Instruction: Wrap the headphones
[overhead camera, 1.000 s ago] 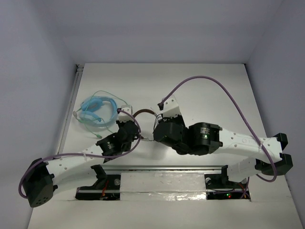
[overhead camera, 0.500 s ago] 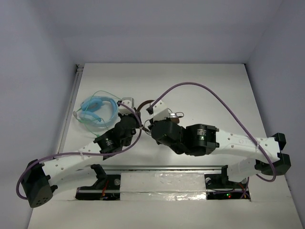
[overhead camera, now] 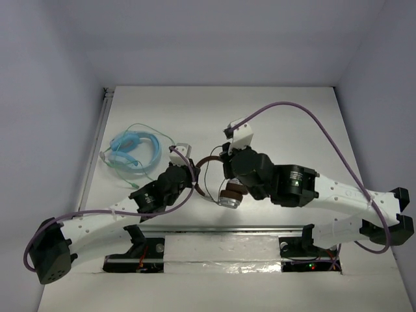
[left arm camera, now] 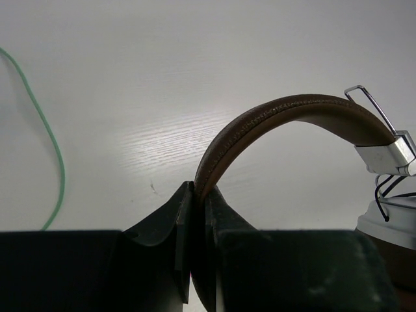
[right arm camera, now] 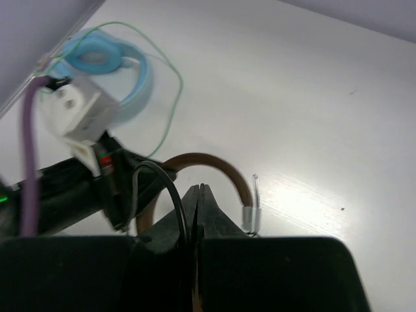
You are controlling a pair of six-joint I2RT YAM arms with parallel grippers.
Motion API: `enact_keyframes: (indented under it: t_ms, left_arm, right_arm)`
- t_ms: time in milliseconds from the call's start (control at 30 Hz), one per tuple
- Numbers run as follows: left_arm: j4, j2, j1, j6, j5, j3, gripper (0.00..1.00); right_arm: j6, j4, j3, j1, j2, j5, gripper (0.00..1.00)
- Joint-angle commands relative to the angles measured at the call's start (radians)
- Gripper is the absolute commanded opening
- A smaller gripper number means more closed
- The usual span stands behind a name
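The headphones lie at the table's middle, with the brown headband (overhead camera: 209,160) arching between the grippers and a silver ear cup (overhead camera: 229,197) under the right arm. My left gripper (overhead camera: 192,174) is shut on the headband (left arm camera: 299,107) near one end, its jaws (left arm camera: 198,190) pinching the leather; the other ear cup (left arm camera: 390,224) shows at the right. My right gripper (overhead camera: 223,161) is held high above the headphones. Its jaws (right arm camera: 197,190) are closed, and the thin dark cable (right arm camera: 166,185) loops over the left finger into the seam.
Light-blue headphones (overhead camera: 133,149) with a thin green cable (left arm camera: 52,143) lie at the left, close behind the left gripper; they also show in the right wrist view (right arm camera: 97,58). A rail (overhead camera: 97,143) runs along the table's left edge. Purple arm cables arch above.
My right gripper has swung right and back with the cable, uncovering the silver ear cup. My left gripper has kept its hold on the headband and shifted slightly right.
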State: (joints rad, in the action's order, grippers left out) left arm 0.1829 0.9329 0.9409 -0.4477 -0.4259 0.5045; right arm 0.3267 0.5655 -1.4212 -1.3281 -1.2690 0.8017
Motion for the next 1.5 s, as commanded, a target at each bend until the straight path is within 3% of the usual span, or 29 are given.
enact_keyframes:
  t_ms: [0, 167, 500, 733, 967, 1100, 1467]
  left_arm:
    - [0.092, -0.068, 0.002, -0.042, 0.096, 0.011, 0.0]
    - [0.07, -0.091, 0.002, -0.032, 0.188, 0.023, 0.0]
    - [0.047, -0.094, 0.002, -0.016, 0.2, 0.023, 0.0]
    - [0.046, -0.181, 0.002, -0.014, 0.314, 0.023, 0.0]
    - [0.029, -0.22, -0.129, -0.035, 0.461, 0.098, 0.0]
    - [0.061, -0.212, -0.282, -0.071, 0.565, 0.106, 0.0]
    - [0.292, -0.091, -0.402, -0.18, 0.795, 0.157, 0.0]
  right_arm:
    - [-0.035, -0.124, 0.056, 0.05, 0.062, 0.027, 0.0]
    - [-0.018, -0.176, 0.149, 0.128, 0.15, 0.011, 0.0]
    - [0.078, -0.205, 0.292, 0.236, 0.289, 0.053, 0.0]
    - [0.146, -0.236, 0.435, 0.352, 0.37, -0.051, 0.0]
    - [0.224, -0.239, 0.527, 0.362, 0.448, -0.073, 0.0]
    - [0.258, -0.259, 0.582, 0.362, 0.49, -0.148, 0.0]
    - [0.291, -0.423, 0.706, 0.362, 0.424, -0.312, 0.0]
